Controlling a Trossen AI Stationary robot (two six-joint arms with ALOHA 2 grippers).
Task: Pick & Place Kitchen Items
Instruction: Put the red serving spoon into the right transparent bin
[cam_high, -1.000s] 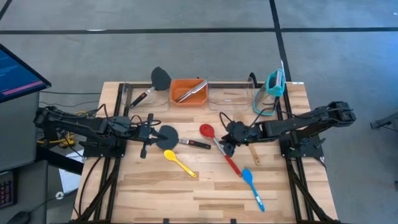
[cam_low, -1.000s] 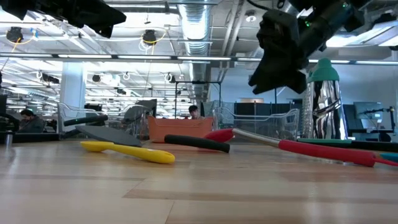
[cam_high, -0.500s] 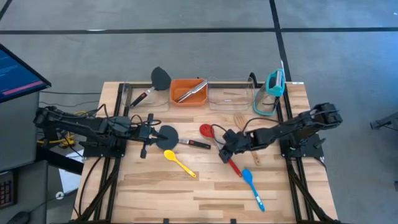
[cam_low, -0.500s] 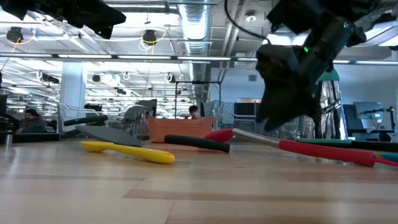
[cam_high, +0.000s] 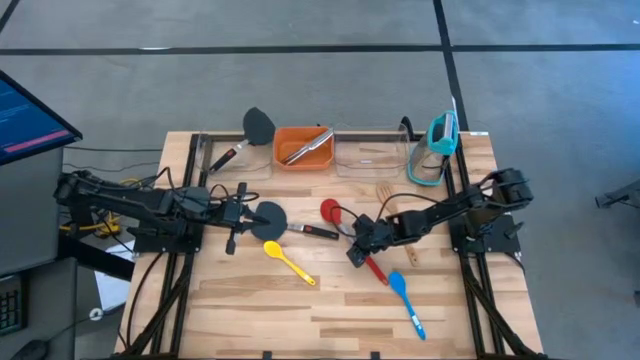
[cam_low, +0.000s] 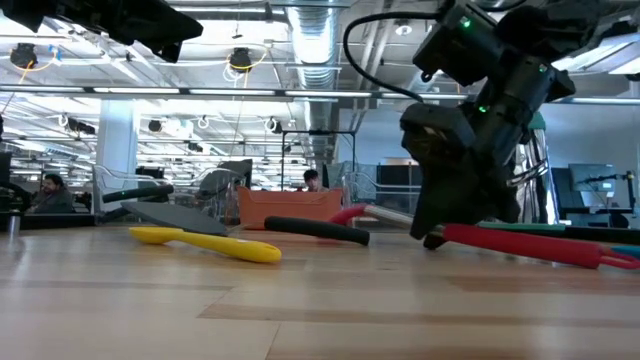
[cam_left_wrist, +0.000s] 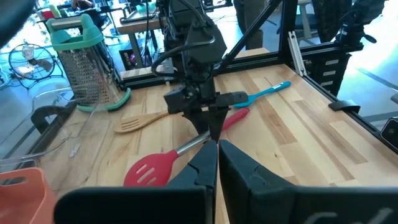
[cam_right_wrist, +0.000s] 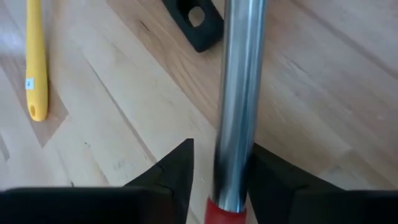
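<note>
A red slotted spoon (cam_high: 332, 209) with a metal shaft (cam_right_wrist: 239, 93) and a red handle (cam_low: 520, 243) lies flat mid-table. My right gripper (cam_right_wrist: 221, 165) is down at the table over it, slanting downward, open. Its fingers stand on either side of the shaft where it meets the red handle. My left gripper (cam_high: 243, 205) hangs shut above the table's left side, near a black spatula (cam_high: 285, 222). A yellow spoon (cam_high: 288, 260), a blue spoon (cam_high: 405, 300) and a wooden fork (cam_left_wrist: 140, 121) lie flat on the table. My right gripper straddles the spoon's metal shaft (cam_right_wrist: 236, 180) from above, slanting in from the table's right, fingers across it. Bare wood shows between one finger (cam_right_wrist: 180, 165) and the shaft. Whether the other finger touches it, I cannot tell. The spoon lies flat on the table.
Along the far edge stand an orange bin (cam_high: 303, 147) with metal tongs, clear bins (cam_high: 370, 155), another black spatula (cam_high: 250, 130) and a teal-handled grater (cam_high: 435, 145). Bare wood lies along the table's near edge.
My right gripper has come down and toward the table's near left, from above the red spoon to the table, rolling as it sank. Its fingers now stand astride the spoon's shaft. The spoon has stayed where it was.
</note>
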